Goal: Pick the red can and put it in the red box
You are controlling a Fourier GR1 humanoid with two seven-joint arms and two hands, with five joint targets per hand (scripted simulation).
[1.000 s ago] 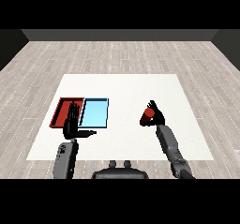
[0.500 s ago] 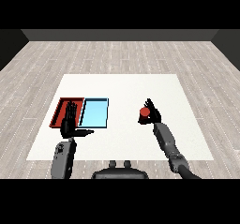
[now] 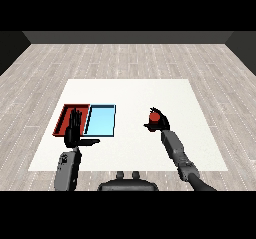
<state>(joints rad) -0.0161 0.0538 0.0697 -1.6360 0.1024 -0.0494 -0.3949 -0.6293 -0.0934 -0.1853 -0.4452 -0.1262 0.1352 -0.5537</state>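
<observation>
The white surface [image 3: 130, 93] fills the middle of the frame. At its left, the red tray [image 3: 64, 118] and the light blue tray [image 3: 100, 120] lie side by side, touching along one edge. The left hand [image 3: 74, 132] stands in front of the red tray at lower left, fingers straight and close together, thumb stuck out to the right, holding nothing. Right of centre, the right hand [image 3: 161, 125] has its fingers curled round the red can [image 3: 154, 117], which looks lifted off the surface. So the pick appears done. Left to do: carry the can leftward past the blue tray, well apart from it now, and set it in the red tray.
</observation>
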